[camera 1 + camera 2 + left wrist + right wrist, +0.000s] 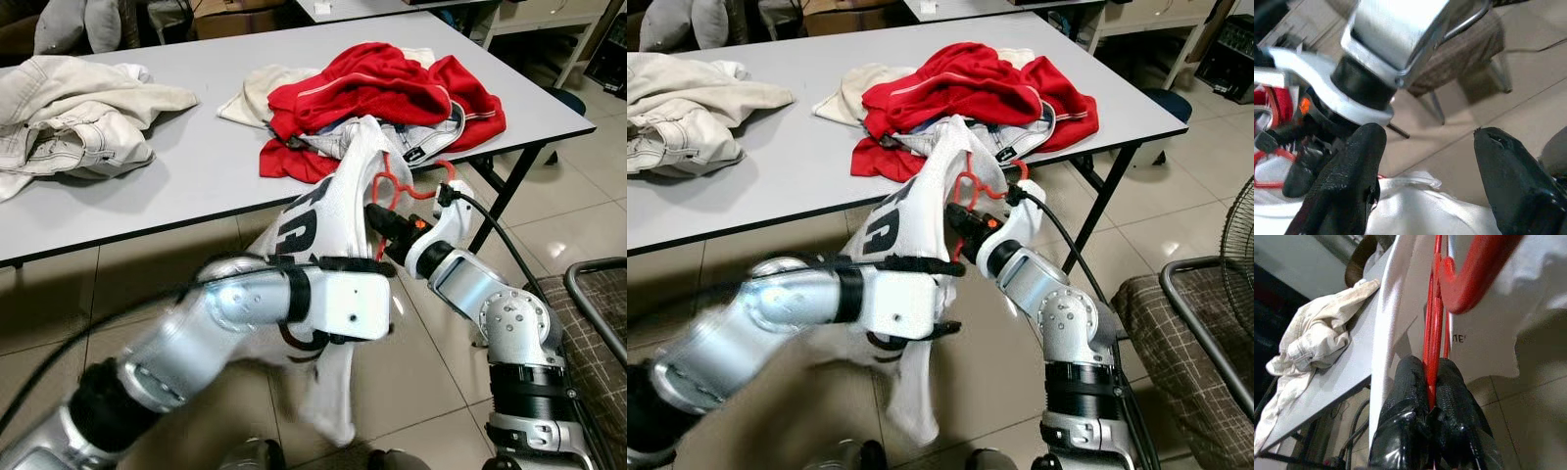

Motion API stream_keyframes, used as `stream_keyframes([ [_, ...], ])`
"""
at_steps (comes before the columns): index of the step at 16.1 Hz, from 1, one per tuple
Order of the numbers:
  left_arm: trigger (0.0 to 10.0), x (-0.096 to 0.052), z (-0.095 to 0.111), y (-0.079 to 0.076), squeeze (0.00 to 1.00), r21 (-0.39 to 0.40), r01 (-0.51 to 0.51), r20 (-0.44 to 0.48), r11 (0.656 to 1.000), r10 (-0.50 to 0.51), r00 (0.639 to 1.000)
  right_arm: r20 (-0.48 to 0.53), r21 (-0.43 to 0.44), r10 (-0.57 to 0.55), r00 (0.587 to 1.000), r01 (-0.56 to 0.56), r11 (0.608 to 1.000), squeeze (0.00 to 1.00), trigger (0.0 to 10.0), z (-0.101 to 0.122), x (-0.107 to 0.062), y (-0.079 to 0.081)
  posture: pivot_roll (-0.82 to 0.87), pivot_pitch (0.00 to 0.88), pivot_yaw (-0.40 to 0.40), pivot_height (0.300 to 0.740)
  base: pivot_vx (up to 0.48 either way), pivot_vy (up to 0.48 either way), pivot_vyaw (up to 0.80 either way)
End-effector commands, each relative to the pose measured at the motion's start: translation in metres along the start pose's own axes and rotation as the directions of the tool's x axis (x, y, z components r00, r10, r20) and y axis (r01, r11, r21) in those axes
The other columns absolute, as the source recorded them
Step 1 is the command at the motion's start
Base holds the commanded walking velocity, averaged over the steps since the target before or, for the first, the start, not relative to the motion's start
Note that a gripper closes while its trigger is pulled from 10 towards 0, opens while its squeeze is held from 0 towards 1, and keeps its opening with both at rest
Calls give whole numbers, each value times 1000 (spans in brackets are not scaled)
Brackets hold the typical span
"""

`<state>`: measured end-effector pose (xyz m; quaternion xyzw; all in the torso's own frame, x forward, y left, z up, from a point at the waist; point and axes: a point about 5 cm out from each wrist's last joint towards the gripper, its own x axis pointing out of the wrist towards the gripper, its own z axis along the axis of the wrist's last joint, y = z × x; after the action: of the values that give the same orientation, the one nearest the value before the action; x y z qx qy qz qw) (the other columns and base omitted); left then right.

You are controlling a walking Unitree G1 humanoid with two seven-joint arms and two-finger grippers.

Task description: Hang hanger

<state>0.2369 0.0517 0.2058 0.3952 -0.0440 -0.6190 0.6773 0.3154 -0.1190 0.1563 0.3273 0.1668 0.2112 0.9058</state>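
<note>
My right gripper (1430, 378) is shut on the thin wire of a red hanger (1434, 328), whose hook (438, 171) curves up in front of the table edge. A white garment (323, 211) with dark lettering is draped over the hanger and hangs down toward the floor. My left gripper (1427, 134) is open, with its fingers spread wide just above a fold of the white garment (1415, 205) and close beside the right wrist. In the eye views my left forearm (255, 304) crosses in front of the hanging cloth.
The grey table (196, 166) carries a red jacket (382, 88) on a pile of clothes and a beige jacket (69, 117) at the left. A chair with a checked cushion (588, 323) stands at my right, with a fan (1239, 235) beyond it. Tiled floor lies below.
</note>
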Motion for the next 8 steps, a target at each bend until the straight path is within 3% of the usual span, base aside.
stream_keyframes([
  [1, 10000, -8, 3, 1, 0, -27, 43, 22, 999, -42, 999, -3, -52, 37, 999, -37, 998, 0, 10000, 1, -3, 5, -43, 66, 17, 740, 0, 0, 0],
  [3, 10000, -23, -4, 2, 0, -96, 85, 10, 992, -84, 996, -57, -160, 79, 995, -87, 983, 0, 10000, -3, -11, 6, -43, 62, 22, 740, 0, 0, 0],
  [5, 10000, -34, -13, 7, 0, -191, 50, 4, 980, -50, 999, -88, -232, 106, 990, -124, 965, 0, 10000, -4, -20, 6, -42, 62, 21, 740, 0, 0, 0],
  [7, 10000, -68, -41, 9, 0, -369, -58, -43, 928, 45, 998, -188, -332, 265, 946, -315, 889, 0, 10000, -5, -57, 13, -41, 73, 23, 740, 0, 0, 0],
  [8, 10000, -73, -48, 5, 0, -392, -83, -66, 916, 62, 996, -224, -345, 283, 933, -347, 872, 0, 10000, -7, -65, 13, -43, 78, 23, 740, 0, 0, 0],
])
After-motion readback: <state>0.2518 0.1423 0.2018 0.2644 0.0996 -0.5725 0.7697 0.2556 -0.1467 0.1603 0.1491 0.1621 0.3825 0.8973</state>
